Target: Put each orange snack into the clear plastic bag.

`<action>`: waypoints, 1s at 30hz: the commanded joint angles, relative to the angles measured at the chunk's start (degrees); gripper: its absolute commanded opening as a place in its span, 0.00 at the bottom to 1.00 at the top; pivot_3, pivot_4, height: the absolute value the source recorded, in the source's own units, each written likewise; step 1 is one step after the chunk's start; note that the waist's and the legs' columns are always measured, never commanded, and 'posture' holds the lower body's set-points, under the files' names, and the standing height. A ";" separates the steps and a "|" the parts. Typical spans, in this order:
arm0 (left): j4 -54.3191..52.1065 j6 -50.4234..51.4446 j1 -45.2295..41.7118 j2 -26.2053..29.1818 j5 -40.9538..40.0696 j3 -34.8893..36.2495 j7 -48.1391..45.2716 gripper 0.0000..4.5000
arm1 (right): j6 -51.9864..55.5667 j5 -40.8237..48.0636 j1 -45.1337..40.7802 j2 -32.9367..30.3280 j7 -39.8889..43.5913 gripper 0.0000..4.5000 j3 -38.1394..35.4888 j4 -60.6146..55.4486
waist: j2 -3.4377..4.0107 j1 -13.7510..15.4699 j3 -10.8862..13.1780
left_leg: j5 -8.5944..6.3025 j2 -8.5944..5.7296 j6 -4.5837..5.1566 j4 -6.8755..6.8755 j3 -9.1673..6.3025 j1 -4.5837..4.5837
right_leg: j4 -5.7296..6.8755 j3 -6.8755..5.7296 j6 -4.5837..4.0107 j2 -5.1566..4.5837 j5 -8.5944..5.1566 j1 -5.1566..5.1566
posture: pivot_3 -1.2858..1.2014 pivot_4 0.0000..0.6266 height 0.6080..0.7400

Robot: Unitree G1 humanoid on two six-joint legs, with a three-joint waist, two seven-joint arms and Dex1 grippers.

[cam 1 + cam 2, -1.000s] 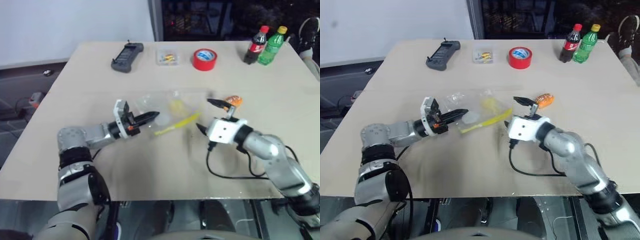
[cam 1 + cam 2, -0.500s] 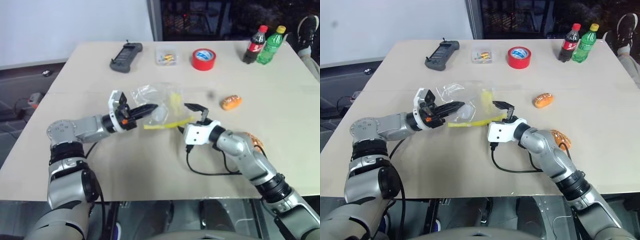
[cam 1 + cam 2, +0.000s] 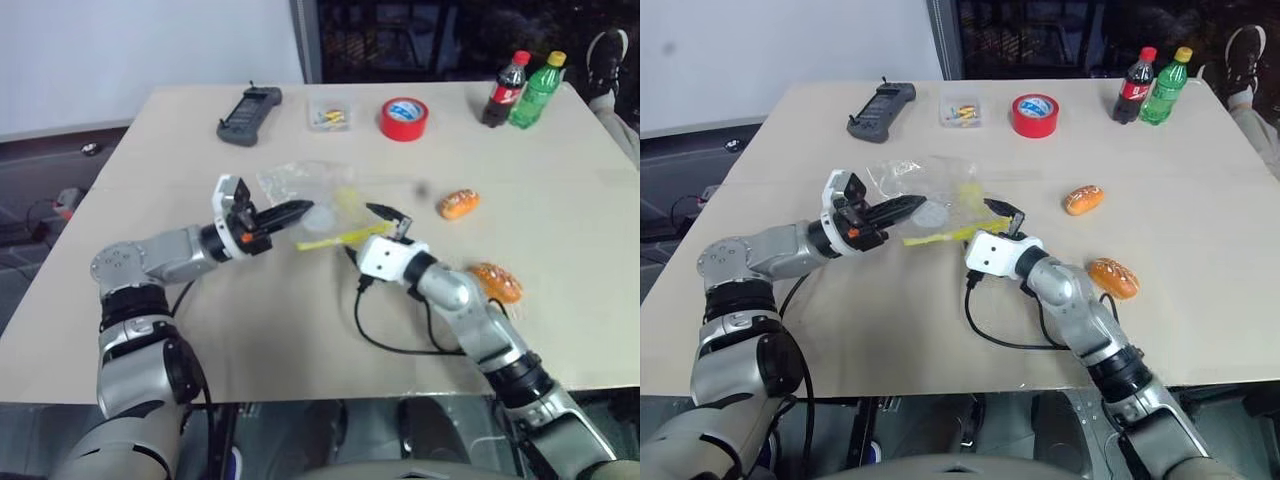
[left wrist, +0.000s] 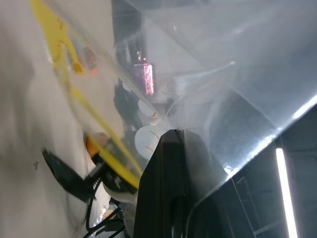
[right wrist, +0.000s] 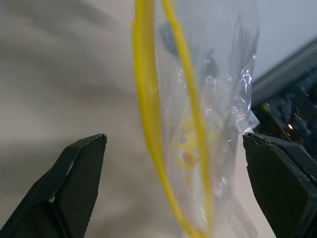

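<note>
The clear plastic bag (image 3: 318, 192) hangs crumpled above the table's middle, its yellow seal strip (image 3: 333, 238) drooping toward the right. My left gripper (image 3: 298, 211) is shut on the bag's left part; thin plastic drapes over its black finger (image 4: 163, 188). My right gripper (image 5: 173, 146) is open, level with the bag's yellow edge, which runs between its two fingers without touching either. One orange snack (image 3: 458, 203) lies to the right of the bag. The other orange snack (image 3: 497, 283) lies nearer, beside my right forearm.
Along the far edge stand a black controller (image 3: 249, 101), a small clear box (image 3: 330, 115), a red tape roll (image 3: 403, 118), a cola bottle (image 3: 502, 88) and a green bottle (image 3: 533, 89). A black cable (image 3: 400, 345) loops on the table (image 3: 560, 150) under my right arm.
My right gripper has swung left, away from the far snack, up to the bag's yellow edge. The left gripper has lifted the bag a little. The nearer snack now shows beside the right arm.
</note>
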 commanded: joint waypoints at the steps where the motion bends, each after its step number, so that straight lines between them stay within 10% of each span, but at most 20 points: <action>1: -1.65 -0.19 -0.54 0.18 -3.44 0.75 1.53 0.00 | -0.97 0.78 -2.37 0.84 -1.57 0.85 -1.73 2.54 | 0.00 0.01 0.00 | 0.00 0.00 0.00 0.00 0.00 0.00 | 0.00 0.00 0.00 0.00 0.00 0.00 | 0.52 0.24 1.00; 10: -4.31 -3.14 0.72 0.08 -6.66 0.36 4.63 0.00 | 0.25 3.00 -3.23 0.62 -0.78 0.01 -4.78 1.80 | -0.01 -0.17 -0.01 | 0.00 0.01 0.00 0.00 0.02 0.00 | 0.01 0.04 -0.01 0.02 0.00 -0.01 | 0.52 0.24 1.00; 18: -26.81 -19.88 8.19 0.24 13.37 -5.32 -1.47 0.00 | 1.97 4.49 -8.00 -5.11 3.08 0.01 -8.83 1.99 | -0.01 -0.80 -0.01 | -0.01 0.04 -0.01 -0.03 0.22 0.00 | 0.01 0.17 -0.03 0.00 0.02 -0.03 | 0.52 0.24 1.00; 24: -53.29 -42.71 18.99 14.15 43.17 -20.64 -13.85 0.45 | 2.51 5.55 -17.60 -11.82 9.14 0.00 -9.67 10.53 | -0.05 -1.25 0.04 | -0.01 0.28 -0.02 -0.21 0.66 0.02 | -0.07 0.48 -0.21 0.14 0.13 -0.20 | 0.52 0.24 1.00; 30: -68.37 -69.36 26.09 20.87 73.08 -33.73 -16.95 0.45 | 6.18 5.69 -23.70 -12.45 14.07 0.00 -8.37 15.82 | 0.01 -0.45 0.06 | -0.02 0.38 0.00 -0.65 0.87 -0.01 | -0.65 0.59 -0.36 0.20 0.25 -0.24 | 0.52 0.24 1.00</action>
